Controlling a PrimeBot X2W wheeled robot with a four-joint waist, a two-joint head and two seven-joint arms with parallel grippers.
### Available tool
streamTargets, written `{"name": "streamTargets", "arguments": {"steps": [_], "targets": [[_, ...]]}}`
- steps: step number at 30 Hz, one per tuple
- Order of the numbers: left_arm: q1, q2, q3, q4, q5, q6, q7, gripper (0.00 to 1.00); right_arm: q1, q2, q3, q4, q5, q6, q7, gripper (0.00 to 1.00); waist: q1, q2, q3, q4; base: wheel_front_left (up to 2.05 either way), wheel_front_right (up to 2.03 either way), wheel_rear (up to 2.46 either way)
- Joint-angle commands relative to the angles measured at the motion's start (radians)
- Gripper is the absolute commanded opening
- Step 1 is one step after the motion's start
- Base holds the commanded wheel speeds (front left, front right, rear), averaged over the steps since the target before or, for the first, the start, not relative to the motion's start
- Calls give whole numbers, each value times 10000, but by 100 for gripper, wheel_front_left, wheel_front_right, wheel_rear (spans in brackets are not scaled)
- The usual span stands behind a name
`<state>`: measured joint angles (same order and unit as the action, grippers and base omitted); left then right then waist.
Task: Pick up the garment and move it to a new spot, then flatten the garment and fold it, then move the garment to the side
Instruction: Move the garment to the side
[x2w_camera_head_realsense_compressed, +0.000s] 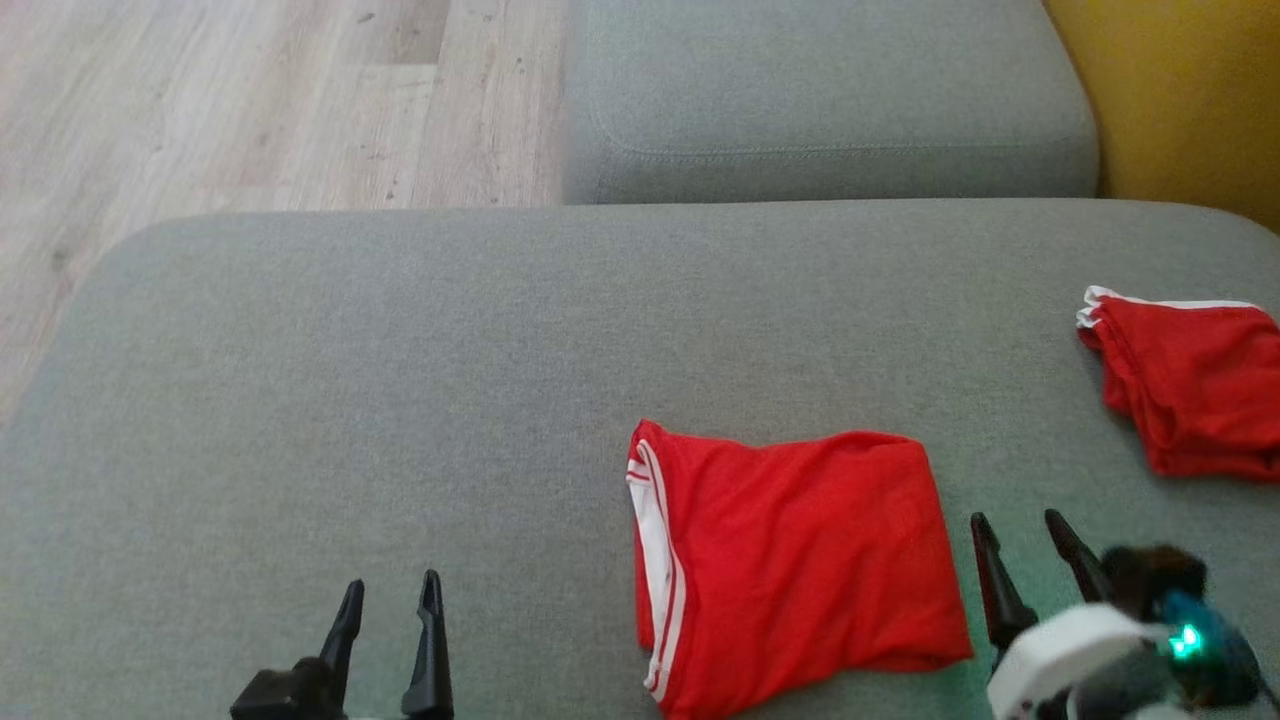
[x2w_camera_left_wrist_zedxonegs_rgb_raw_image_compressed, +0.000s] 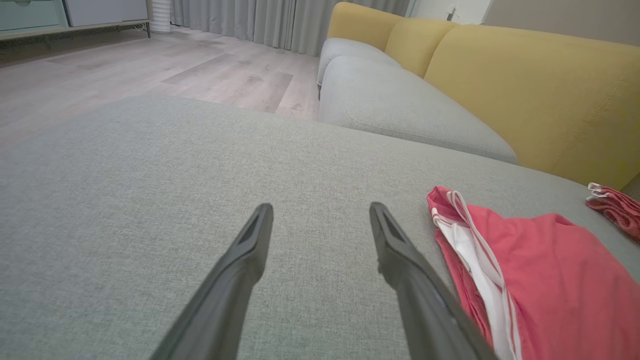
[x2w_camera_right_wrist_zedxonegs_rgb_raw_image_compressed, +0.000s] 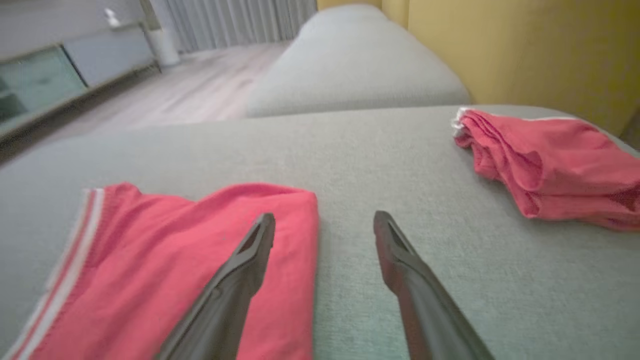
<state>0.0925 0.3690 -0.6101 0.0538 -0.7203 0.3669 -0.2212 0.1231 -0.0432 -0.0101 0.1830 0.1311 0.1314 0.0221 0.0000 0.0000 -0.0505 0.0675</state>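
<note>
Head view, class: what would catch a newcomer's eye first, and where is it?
The folded red garment with white trim, lying low and right of centre on the grey cushion. Next, a second red garment, bunched at the right edge.

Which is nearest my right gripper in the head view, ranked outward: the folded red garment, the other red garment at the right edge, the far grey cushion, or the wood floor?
From the right gripper:
1. folded red garment, just to its left.
2. other red garment, ahead at the right edge.
3. far grey cushion, beyond the near seat.
4. wood floor, far upper left.
</note>
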Motion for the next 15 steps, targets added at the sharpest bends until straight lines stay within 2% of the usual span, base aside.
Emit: {"name": "streamTargets", "arguments": {"steps": [1, 7, 15], "targets": [[-354, 198, 436, -344, 10, 61, -74, 100, -899, -71, 164, -108, -170, -7, 474, 100, 0, 0, 63, 59, 0, 0, 0], [-337, 225, 506, -337, -16, 92, -102, 100, -1865, -70, 75, 1040, -673, -7, 2604, 100, 0, 0, 288, 434, 0, 0, 0], [-288, 226, 605, -277, -46, 88, -170, 100, -2427, -70, 185, 2417, -23, -7, 4158, 100, 0, 0, 548, 921, 0, 0, 0]]}}
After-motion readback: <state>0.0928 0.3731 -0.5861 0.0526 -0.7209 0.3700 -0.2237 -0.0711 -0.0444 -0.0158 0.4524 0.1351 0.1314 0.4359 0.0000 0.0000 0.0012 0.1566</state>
